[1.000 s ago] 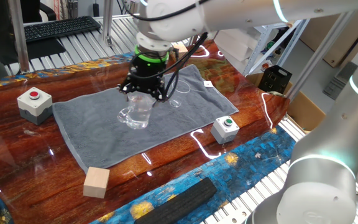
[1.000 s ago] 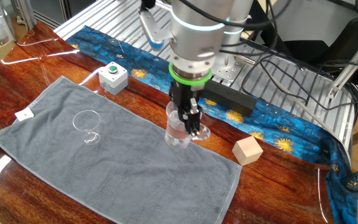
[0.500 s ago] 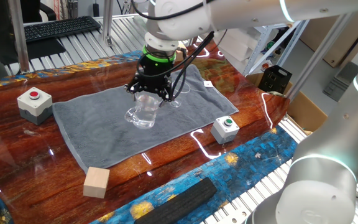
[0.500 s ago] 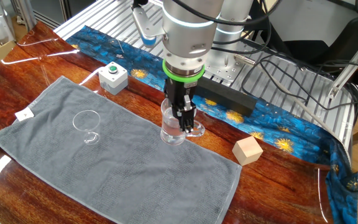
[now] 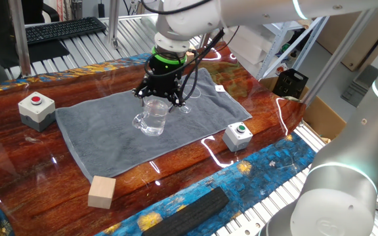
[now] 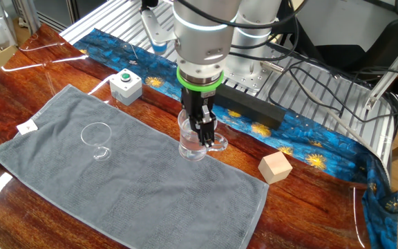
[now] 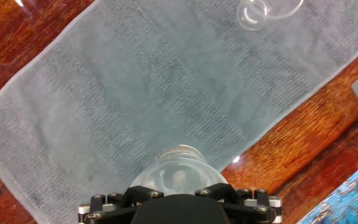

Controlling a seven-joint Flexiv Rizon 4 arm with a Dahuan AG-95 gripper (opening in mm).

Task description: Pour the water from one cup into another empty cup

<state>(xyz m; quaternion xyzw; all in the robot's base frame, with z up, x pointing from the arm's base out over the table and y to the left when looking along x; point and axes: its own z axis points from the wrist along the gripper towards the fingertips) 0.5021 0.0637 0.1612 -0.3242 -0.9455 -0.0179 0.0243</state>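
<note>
The wide clear glass mug (image 5: 151,120) (image 6: 195,143) (image 7: 178,169), with a curved handle, is low over the grey towel (image 6: 137,180). My gripper (image 5: 159,98) (image 6: 204,131) reaches down from above and is shut on the mug, one finger on each outer side. The water (image 6: 193,148) shows only as a faint shimmer low in the mug. The small handleless empty cup (image 5: 188,103) (image 6: 97,136) (image 7: 261,9) stands upright on the towel, apart from the mug. The mug's base does not touch the towel.
A green-button box (image 5: 238,136) (image 6: 126,84) and a red-button box (image 5: 36,108) sit beside the towel. A wooden block (image 5: 102,191) (image 6: 275,167) and a black bar (image 5: 192,208) (image 6: 253,111) lie near the table's edge with the blue patterned cloth.
My gripper has carried the mug a short way across the towel toward the small empty cup. The cup itself has stayed put.
</note>
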